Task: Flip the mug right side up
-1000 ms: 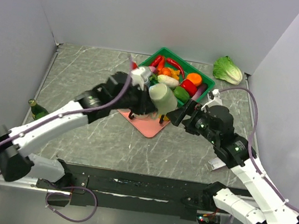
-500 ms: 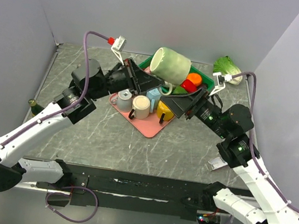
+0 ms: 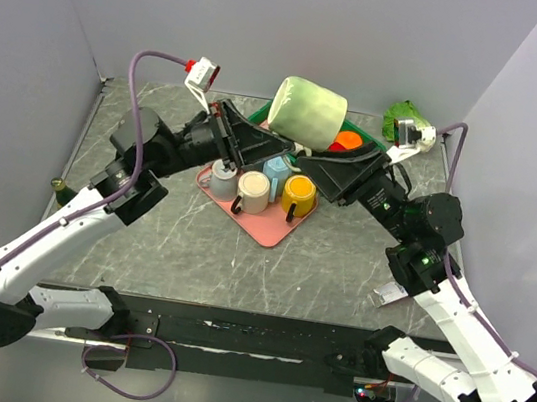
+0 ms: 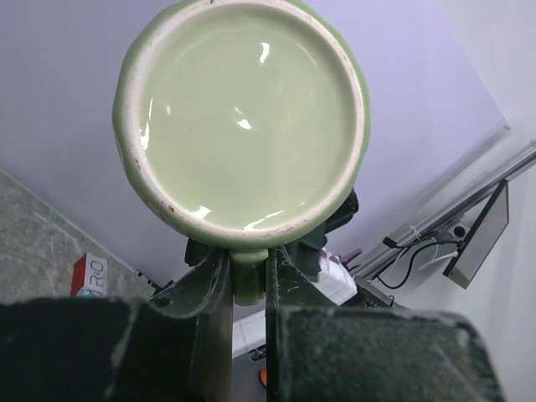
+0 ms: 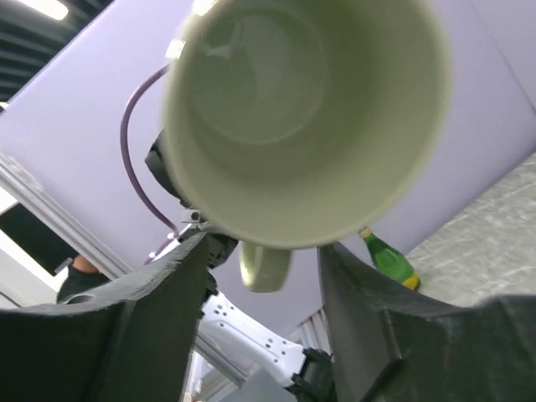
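Left gripper (image 4: 249,286) on empty mug (image 4: 243,117)

Can't see most of the green basket (image 3: 260,112) from above, blocked by the mug (image 3: 307,109); can't make out the vegetables (image 3: 348,140) beyond an orange and red patch. In the left wrist view, lose the lower end of the handle (image 4: 248,261) between the fingers (image 4: 209,293) of the left tool (image 4: 249,289), and the mug's upper edge to the frame. In the right wrist view, find the mug blurred and cropped at the top, the base of the bottle (image 5: 387,261) behind a finger. Can't judge contact between right tool (image 5: 264,247) and mug.
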You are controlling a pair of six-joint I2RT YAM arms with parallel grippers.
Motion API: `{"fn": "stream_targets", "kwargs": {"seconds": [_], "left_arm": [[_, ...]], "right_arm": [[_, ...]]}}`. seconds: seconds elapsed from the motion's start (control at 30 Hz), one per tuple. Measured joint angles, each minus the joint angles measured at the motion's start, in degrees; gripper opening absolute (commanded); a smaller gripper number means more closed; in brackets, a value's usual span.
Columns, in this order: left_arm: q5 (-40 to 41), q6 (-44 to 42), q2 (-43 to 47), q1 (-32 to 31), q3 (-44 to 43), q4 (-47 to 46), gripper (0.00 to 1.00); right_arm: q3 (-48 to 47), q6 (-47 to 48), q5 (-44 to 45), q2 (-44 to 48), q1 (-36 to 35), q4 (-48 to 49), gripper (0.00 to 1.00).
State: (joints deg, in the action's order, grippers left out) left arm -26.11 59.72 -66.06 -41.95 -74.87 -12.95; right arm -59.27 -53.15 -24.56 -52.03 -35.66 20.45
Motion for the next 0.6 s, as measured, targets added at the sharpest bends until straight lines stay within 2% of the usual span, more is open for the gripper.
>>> {"fn": "stream_targets", "kwargs": {"seconds": [0.03,0.1,0.33,0.37,0.4,0.47,0.5,0.6], "left_arm": [[-0.09,0.09,0.33,-0.02,0.09,-0.33,0.01],[-0.28,0.48,1.03,-0.02,0.7,-1.55,0.01],[0.79,1.4,2.8,0.17,4.9,-3.72,0.01],[1.22,1.51,3.21,0.2,5.77,-4.0,0.01],[1.66,1.62,3.54,0.24,6.38,-4.15,0.01],[2.58,1.62,4.28,0.26,7.65,-4.59,0.01],[3.13,1.44,4.61,0.39,8.26,-4.7,0.01],[3.58,1.53,5.29,0.42,9.07,-4.96,0.01]], "right_arm": [[0.0,-0.33,0.07,-0.11,0.0,0.24,0.44],[0.0,-1.14,0.11,-0.61,-0.13,0.92,0.41],[-0.52,-3.04,0.39,-3.19,-1.64,0.5,0.47],[-0.52,-3.28,0.74,-3.43,-1.86,0.07,0.44],[-0.52,-3.56,1.05,-3.63,-2.01,-0.37,0.26],[-0.48,-4.26,1.18,-3.82,-2.36,-1.01,0.05],[-0.44,-4.98,1.86,-3.82,-2.54,-1.05,0.0],[-0.37,-6.23,2.49,-3.8,-2.97,-1.68,0.0]]}}
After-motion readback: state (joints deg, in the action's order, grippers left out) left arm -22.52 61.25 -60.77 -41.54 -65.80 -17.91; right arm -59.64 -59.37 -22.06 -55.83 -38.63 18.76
